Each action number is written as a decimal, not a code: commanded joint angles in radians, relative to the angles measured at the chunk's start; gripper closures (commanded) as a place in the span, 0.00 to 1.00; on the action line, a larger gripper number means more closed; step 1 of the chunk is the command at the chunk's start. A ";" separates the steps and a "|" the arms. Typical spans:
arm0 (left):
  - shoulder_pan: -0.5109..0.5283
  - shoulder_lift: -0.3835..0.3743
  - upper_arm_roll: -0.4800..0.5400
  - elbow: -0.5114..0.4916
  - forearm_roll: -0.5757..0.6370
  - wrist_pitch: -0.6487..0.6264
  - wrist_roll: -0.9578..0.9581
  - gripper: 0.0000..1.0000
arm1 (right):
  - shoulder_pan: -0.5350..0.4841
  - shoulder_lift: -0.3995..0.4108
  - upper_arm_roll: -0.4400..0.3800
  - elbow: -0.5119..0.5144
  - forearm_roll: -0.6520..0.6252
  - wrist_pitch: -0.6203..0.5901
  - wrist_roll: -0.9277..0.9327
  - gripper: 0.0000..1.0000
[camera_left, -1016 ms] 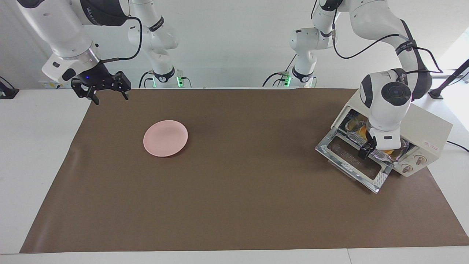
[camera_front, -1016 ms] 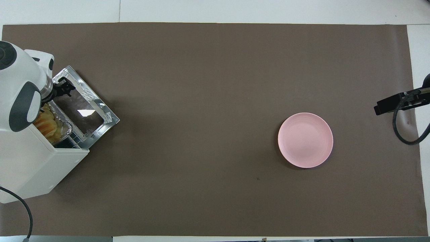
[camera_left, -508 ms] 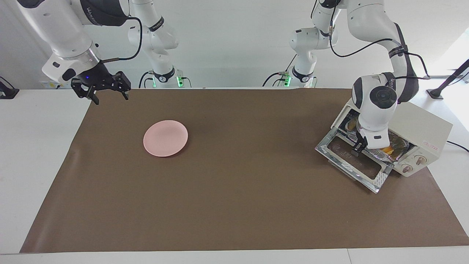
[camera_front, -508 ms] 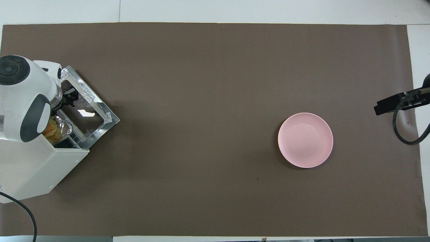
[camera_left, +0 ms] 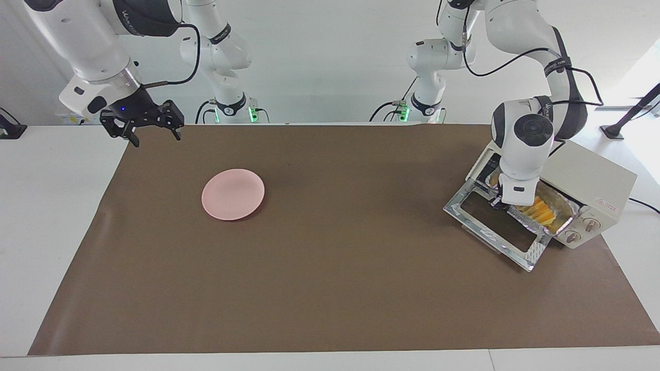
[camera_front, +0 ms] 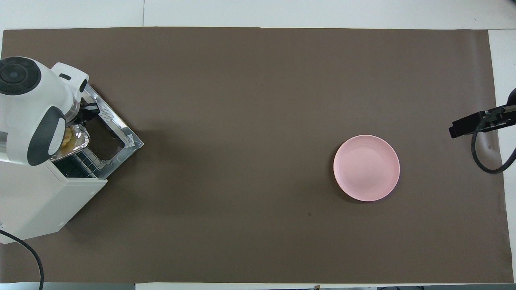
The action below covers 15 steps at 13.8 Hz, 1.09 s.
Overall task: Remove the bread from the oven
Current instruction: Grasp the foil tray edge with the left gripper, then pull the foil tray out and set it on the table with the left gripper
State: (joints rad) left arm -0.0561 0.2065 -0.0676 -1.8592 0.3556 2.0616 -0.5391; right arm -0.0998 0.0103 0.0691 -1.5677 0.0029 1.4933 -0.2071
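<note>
The cream-white oven (camera_left: pixel 593 178) stands at the left arm's end of the table with its glass door (camera_left: pixel 492 226) dropped open. It also shows in the overhead view (camera_front: pixel 44 197). A crinkled foil tray (camera_left: pixel 533 220) sticks partly out over the door, with the yellow-orange bread (camera_left: pixel 541 208) lying in it. My left gripper (camera_left: pixel 499 202) is shut on the tray's end, over the open door. From overhead the left arm hides most of the bread (camera_front: pixel 66 137) and part of the tray (camera_front: pixel 80 139). My right gripper (camera_left: pixel 154 135) waits open over the mat's edge.
A round pink plate (camera_left: pixel 233 194) lies on the brown mat toward the right arm's end, also seen from overhead (camera_front: pixel 366 168). The oven's knobs (camera_left: pixel 592 224) face the table's middle. A black cable (camera_front: pixel 24 249) runs from the oven.
My left gripper has drawn back from the oven's mouth over the door. The foil tray with the bread has slid out with it. The right arm has not moved.
</note>
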 commanded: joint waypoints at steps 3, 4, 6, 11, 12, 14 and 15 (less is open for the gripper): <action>-0.209 0.096 -0.026 0.132 -0.141 0.103 0.266 1.00 | -0.017 -0.020 0.012 -0.018 0.002 -0.004 0.002 0.00; -0.253 0.097 -0.027 0.138 -0.150 0.100 0.266 1.00 | -0.017 -0.020 0.012 -0.018 0.002 -0.004 0.002 0.00; -0.338 0.112 -0.023 0.168 -0.249 0.101 0.255 1.00 | -0.017 -0.020 0.011 -0.020 0.002 -0.004 0.002 0.00; -0.464 0.244 -0.017 0.259 -0.254 0.060 0.243 1.00 | -0.017 -0.020 0.011 -0.020 0.002 -0.004 0.002 0.00; -0.462 0.243 -0.017 0.227 -0.244 0.069 0.243 1.00 | -0.017 -0.020 0.012 -0.018 0.002 -0.004 0.002 0.00; -0.465 0.243 -0.017 0.193 -0.245 0.098 0.235 1.00 | -0.017 -0.020 0.011 -0.020 0.002 -0.002 0.002 0.00; -0.465 0.243 -0.017 0.181 -0.244 0.100 0.232 1.00 | -0.017 -0.020 0.011 -0.020 0.002 -0.004 0.002 0.00</action>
State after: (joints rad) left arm -0.5136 0.4606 -0.1022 -1.6550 0.1170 2.1516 -0.3150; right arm -0.0998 0.0103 0.0691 -1.5679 0.0029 1.4933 -0.2071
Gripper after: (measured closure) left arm 0.982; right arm 0.000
